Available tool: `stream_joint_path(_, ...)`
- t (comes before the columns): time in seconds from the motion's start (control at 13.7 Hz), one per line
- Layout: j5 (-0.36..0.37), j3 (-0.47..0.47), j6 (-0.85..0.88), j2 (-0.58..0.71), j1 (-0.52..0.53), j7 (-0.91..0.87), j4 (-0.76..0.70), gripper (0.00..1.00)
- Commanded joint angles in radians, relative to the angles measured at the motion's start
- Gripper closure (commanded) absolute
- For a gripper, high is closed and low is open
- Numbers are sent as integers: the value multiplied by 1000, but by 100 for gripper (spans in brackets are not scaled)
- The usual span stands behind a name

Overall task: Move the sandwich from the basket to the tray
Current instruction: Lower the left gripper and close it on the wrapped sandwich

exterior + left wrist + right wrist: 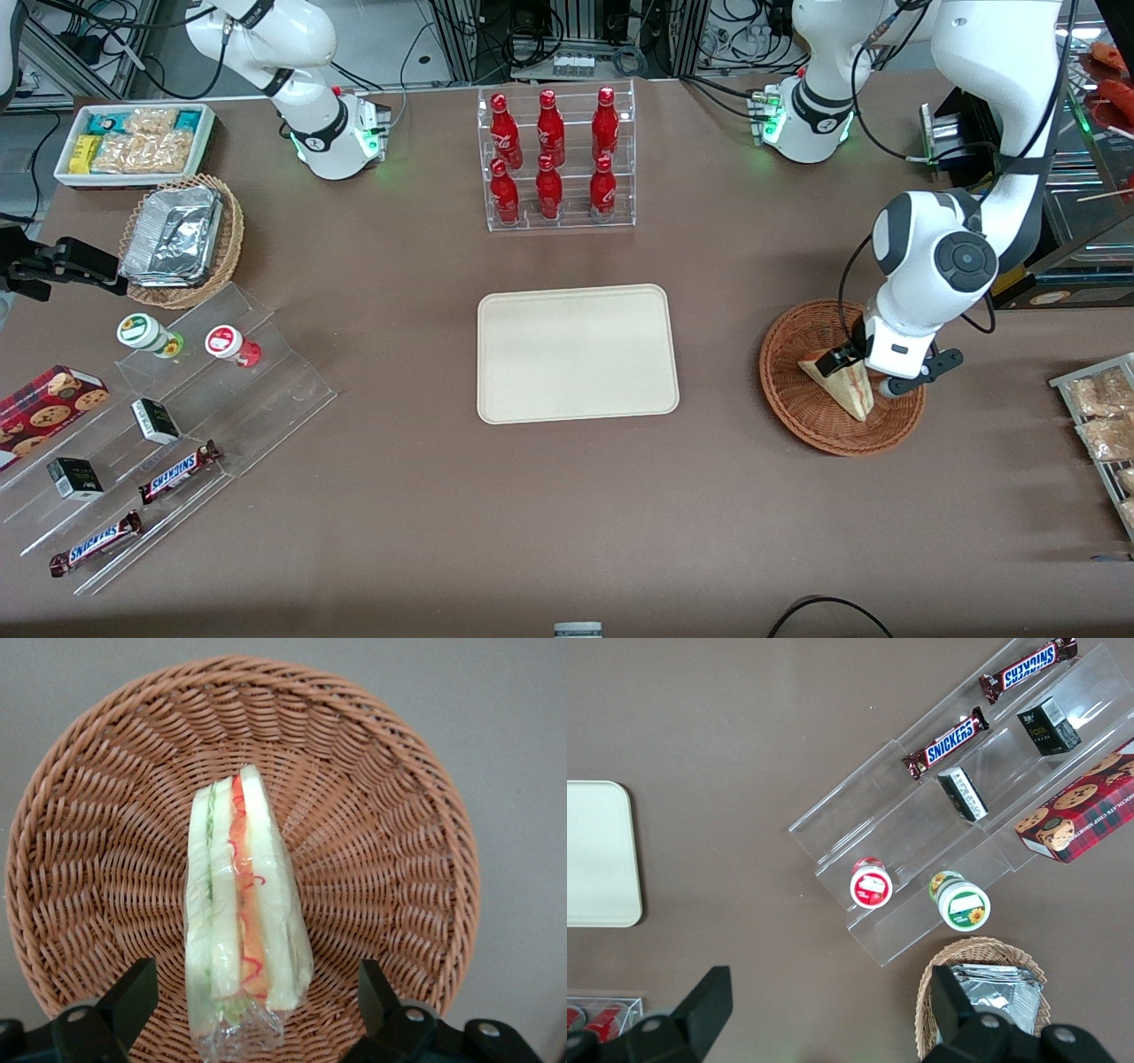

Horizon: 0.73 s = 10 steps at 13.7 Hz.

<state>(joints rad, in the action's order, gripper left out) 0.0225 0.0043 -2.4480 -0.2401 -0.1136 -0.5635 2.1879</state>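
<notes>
We judge the step in hand to be the grasp, and what it asks of us is a gentle, square closure. The sandwich [241, 921] lies in the basket [390, 815], standing on edge so that its red-orange and green layers face up toward the wrist camera, and it is wrapped in clear film. Our hand [252, 1010] hovers low over it with the fingers [133, 997] spread apart, one on each side of the wedge's wider end, neither one touching the bread. To do this well, we should settle a little lower so the pads meet the flat bread faces rather than the loose film at the end, then close only as far as the soft bread allows, since a hard squeeze could crush it or push the filling out. We should also keep the fingertips off the woven floor so the basket does not get dragged along on the lift. In the front view the working arm reaches down over the basket [797, 416] with the wrist nearly vertical above the sandwich [842, 383]. The tray [576, 353] sits bare on the bench [567, 514], well apart from the basket toward the parked arm's end, so the carry will be a clear sideways sweep.
</notes>
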Motion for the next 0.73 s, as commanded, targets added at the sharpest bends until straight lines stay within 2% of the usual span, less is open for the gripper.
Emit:
stream_joint_path(0.0,5,3,-26,-14,2,-16,10,0)
stream_joint_path(0.37,7,5,-51,-45,5,-16,10,0)
stream_joint_path(0.44,7,5,-58,-56,5,-16,10,3)
stream_joint_path(0.51,7,5,-59,-56,5,-16,10,25)
stream_joint_path(0.59,7,6,-57,-53,5,-16,10,61)
stream_joint_path(0.66,7,6,-52,-50,5,-16,9,89)
